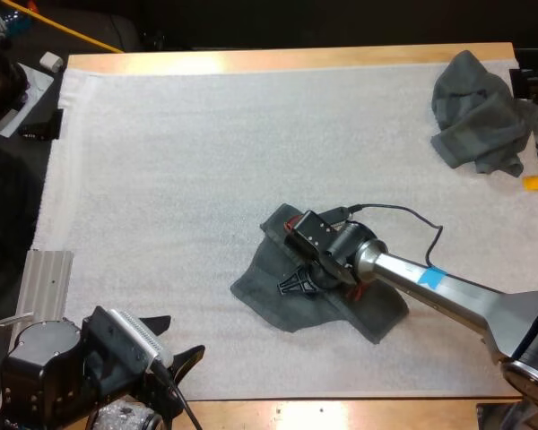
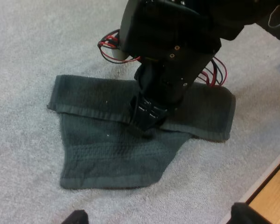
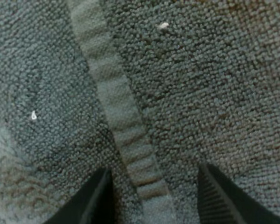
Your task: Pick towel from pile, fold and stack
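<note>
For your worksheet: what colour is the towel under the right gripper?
Dark grey-green towel; left wrist view shows it best.

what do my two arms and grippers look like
The right arm is a smooth silver tube with a blue tape patch. It ends in a boxy black wrist. The right gripper has two black fingers with ridged inner faces. The left arm is black and blocky, with rounded joint housings. The left gripper also has two black fingers that taper to points.
</note>
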{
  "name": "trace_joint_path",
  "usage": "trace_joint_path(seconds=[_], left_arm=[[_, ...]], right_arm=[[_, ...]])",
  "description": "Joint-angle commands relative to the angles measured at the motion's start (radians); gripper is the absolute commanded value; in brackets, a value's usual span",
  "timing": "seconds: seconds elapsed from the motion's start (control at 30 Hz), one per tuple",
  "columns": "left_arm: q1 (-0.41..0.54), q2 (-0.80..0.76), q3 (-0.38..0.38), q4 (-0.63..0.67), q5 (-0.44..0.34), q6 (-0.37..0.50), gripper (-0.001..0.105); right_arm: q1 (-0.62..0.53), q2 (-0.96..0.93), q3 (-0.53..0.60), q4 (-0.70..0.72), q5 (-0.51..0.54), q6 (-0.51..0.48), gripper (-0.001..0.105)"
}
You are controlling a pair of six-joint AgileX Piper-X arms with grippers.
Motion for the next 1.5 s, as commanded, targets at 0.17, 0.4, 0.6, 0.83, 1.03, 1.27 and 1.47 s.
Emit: trace_joint_path(seconds=[0.17,0.4,0.6,0.83,1.03,1.27,1.47], left_arm=[[-0.004,0.002,-0.005,0.007,0.006,-0.003,0.060],[-0.005,0.003,-0.004,0.008,0.006,-0.003,0.059],[-0.007,0.003,-0.005,0.006,0.007,-0.002,0.059],[-0.004,0.003,-0.004,0.013,0.006,-0.004,0.059],[-0.004,0.000,-0.004,0.009,0.005,-0.001,0.059],[-0.002,0.003,-0.006,0.007,0.005,-0.001,0.059],[-0.002,0.001,-0.005,-0.002,0.002,-0.001,0.059]], right_arm=[[-0.001,0.017,-0.003,-0.002,0.015,-0.001,0.038],[-0.002,0.019,-0.004,-0.002,0.046,-0.001,0.001],[0.000,-0.004,-0.014,0.010,0.079,-0.013,0.000],[0.001,-0.017,-0.034,0.020,0.108,-0.032,0.000],[0.009,-0.023,-0.056,0.040,0.134,-0.080,0.000],[0.007,-0.024,-0.083,0.021,0.211,-0.098,0.000],[0.004,-0.016,-0.106,-0.047,0.173,-0.094,0.000]])
